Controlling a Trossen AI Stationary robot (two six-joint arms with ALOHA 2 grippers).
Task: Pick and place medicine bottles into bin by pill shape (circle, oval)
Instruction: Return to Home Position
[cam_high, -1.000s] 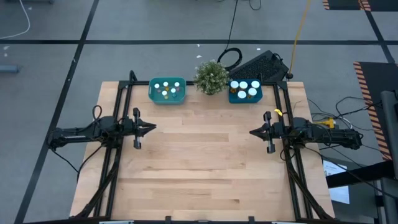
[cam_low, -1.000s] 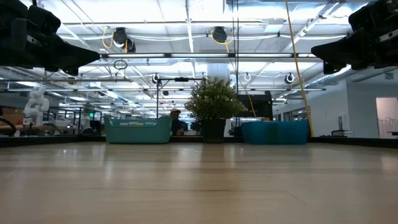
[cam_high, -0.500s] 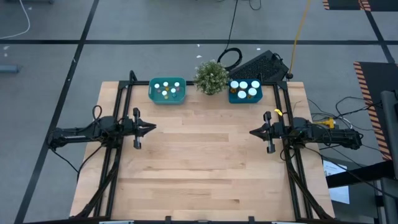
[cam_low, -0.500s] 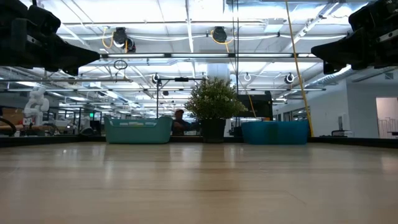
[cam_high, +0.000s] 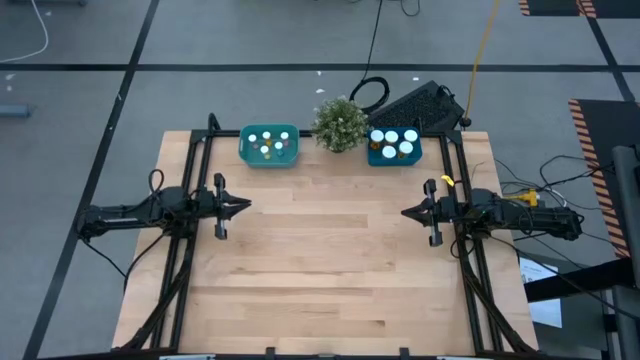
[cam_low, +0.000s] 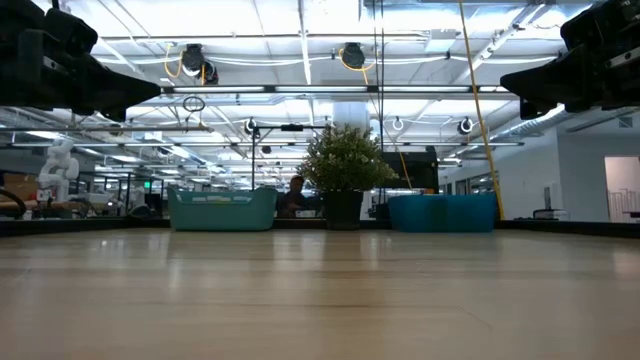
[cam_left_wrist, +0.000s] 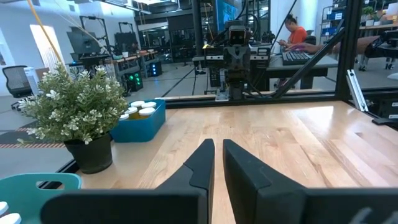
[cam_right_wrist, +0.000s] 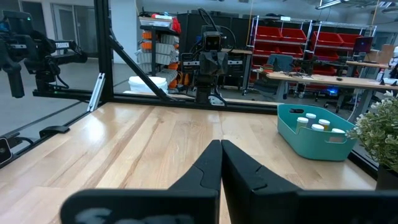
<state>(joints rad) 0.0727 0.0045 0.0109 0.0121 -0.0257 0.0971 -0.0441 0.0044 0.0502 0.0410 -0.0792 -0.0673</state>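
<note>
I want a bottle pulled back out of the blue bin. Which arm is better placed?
Right. The right gripper sits on the same side as the blue bin; the left gripper is opposite, nearer the teal bin.

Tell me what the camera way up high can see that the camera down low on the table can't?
Only the high view looks into the teal plastic bin and blue plastic bin, showing the white-capped medicine bottles.

Only the low view shows the ceiling lights.

Both show the green potted plant between the bins on the wooden table.
</note>
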